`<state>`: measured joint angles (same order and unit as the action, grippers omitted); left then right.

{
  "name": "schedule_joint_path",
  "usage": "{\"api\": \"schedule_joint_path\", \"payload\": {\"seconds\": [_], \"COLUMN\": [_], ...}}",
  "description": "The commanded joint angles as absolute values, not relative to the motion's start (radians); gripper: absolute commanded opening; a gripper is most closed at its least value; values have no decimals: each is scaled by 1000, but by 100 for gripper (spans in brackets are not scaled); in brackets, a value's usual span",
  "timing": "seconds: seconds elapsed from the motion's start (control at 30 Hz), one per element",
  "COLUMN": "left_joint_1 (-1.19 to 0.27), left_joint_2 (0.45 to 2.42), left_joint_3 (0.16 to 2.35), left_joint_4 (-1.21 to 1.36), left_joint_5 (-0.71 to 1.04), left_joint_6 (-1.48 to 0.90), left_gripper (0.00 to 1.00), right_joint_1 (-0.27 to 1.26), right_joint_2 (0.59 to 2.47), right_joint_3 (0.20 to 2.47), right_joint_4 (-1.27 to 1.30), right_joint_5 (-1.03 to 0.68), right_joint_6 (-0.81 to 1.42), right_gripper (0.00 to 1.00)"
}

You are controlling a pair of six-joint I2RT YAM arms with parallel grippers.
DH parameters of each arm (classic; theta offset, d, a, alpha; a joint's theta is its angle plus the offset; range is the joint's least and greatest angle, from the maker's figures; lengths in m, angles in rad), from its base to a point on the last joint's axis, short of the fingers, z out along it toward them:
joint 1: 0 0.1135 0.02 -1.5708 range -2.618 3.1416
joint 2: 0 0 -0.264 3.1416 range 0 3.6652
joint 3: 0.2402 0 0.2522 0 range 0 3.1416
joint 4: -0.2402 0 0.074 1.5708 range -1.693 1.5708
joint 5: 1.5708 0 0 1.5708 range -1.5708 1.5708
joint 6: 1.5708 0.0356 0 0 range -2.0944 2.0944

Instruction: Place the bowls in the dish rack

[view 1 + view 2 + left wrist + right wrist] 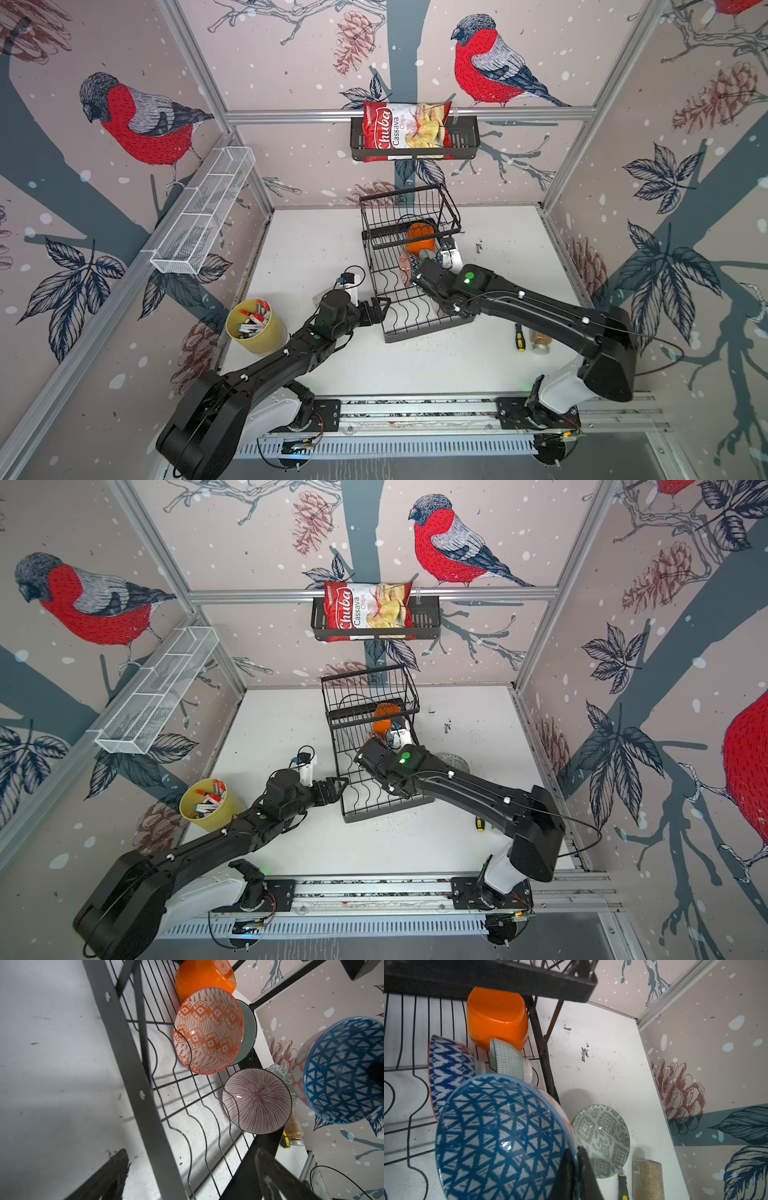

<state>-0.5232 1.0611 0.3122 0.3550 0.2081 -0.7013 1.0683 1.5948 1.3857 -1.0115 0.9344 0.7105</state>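
Top views both place our left gripper (382, 313) at the near left rim of the dish rack (415, 333), jaws spread wide astride the rim bar, gripping nothing. Right of it, our right gripper (574, 1151) is clamped tight on the rim of the blue triangle bowl (500, 1136), held tilted on edge above the tray. We judge the free wavy slots lie below and left of it, toward the near end.

We count one rack and six bowls. Four seem racked: orange bowl (497, 1020), red-diamond bowl (207, 1030), mint bowl (506, 1059), striped bowl (257, 1101). One is in hand. The grey-patterned bowl (602, 1140) lies on the table (602, 1053) just right of the rack, nearer our right arm.
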Motion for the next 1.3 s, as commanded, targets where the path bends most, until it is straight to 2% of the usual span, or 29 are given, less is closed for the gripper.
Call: {"api": "schedule_joint_path", "payload": {"seconds": [0.0,0.4,1.0,1.27], "left_joint_1": [-502,-423,-419,-416], "left_joint_2": [1010,806,823,796], "left_joint_3": [286,247,242,232], "left_joint_4": [364,260,265,264], "left_joint_5": [180,173,170,142], "left_joint_6": [-694,-677,-675,-689], "left_gripper": [94,96,96,96], "right_joint_1": [1101,1193,1236,1249], "right_joint_2": [1655,1842,1853,1882], "right_joint_3": [1430,1501,1584,1535], "right_joint_4": [-1103,-1154,-1212,-1211], "right_joint_5": [1045,1085,1137,1123], "right_joint_6": [778,791,804,835], "right_gripper": [0,0,0,0]}}
